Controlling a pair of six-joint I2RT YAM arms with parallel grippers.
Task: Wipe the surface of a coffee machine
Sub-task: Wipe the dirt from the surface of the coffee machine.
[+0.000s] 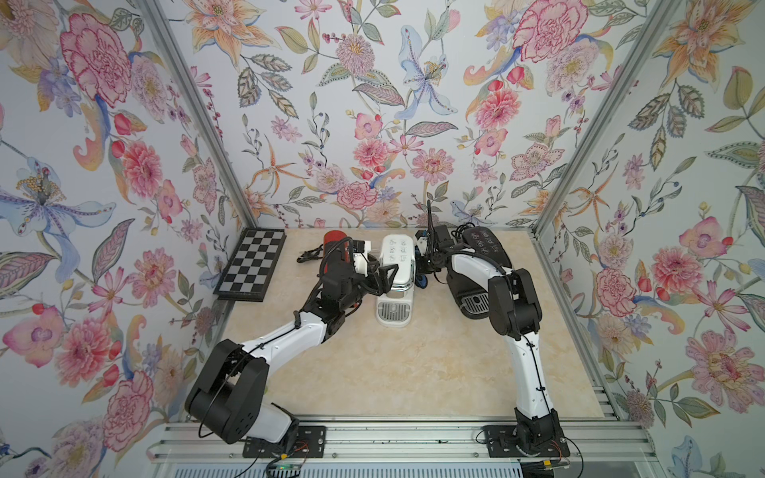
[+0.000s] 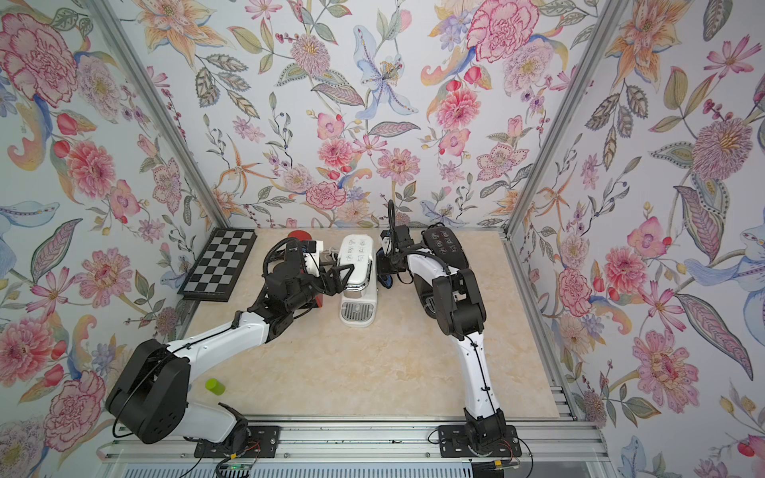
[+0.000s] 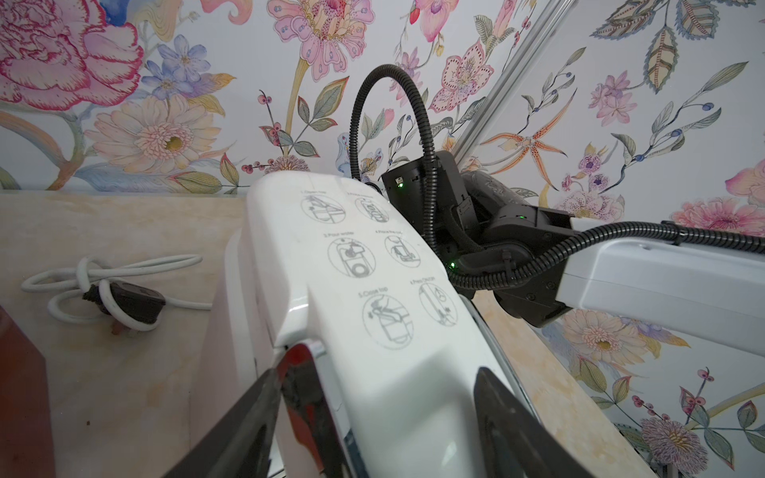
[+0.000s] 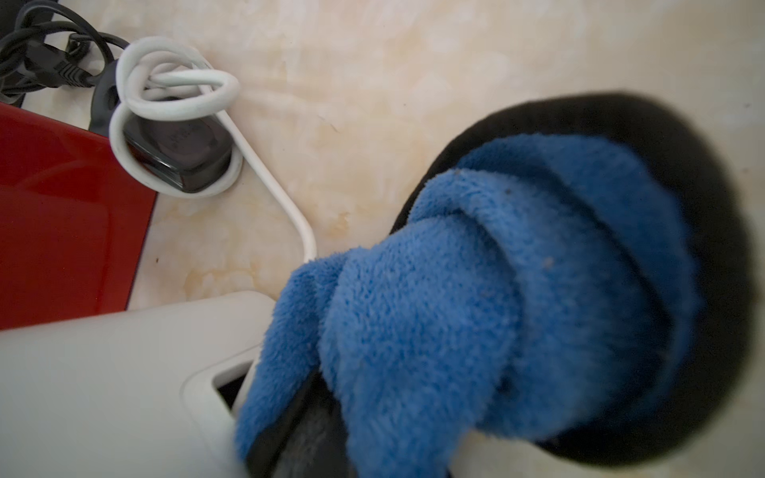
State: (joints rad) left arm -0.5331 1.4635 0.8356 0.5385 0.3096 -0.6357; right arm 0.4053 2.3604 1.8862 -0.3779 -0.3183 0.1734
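Left wrist view is showing the left gripper point(image 3: 381, 426) with its fingers point(image 3: 244, 422) spread wide and bearing on both sides of the white coffee machine point(image 3: 356, 289). The machine is standing mid-bench point(image 1: 414, 372) toward the back wall, between a red appliance point(image 1: 333, 239) and a black machine point(image 1: 482, 248). The right gripper point(image 1: 422, 271) is pinching a bunched blue cloth point(image 4: 496, 289), its fingers pressed together, and the cloth is touching the white casing. Sideways wiping pressure is likely to slide or tip the machine if the left hold slips on the glossy shell. The hanging fold is also liable to snag the white cord point(image 4: 265, 174). Only the right wrist view is showing the cloth contact. Only a top view is showing a small green object point(image 2: 215, 385) near the left arm's base.
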